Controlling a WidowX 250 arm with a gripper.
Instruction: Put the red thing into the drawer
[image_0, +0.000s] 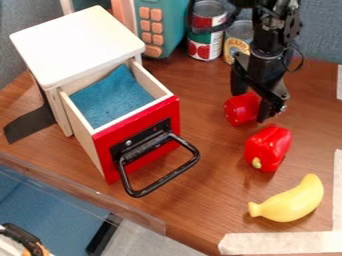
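The drawer (170, 113) is open already. My jaws are at the red cylinder (241, 109); if they grip, I cannot tell. Lifting and placing remain.

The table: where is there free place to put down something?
Bare wood lies between drawer handle and banana, also between drawer and red pepper. It is crowded around the gripper, round red thing and cans.
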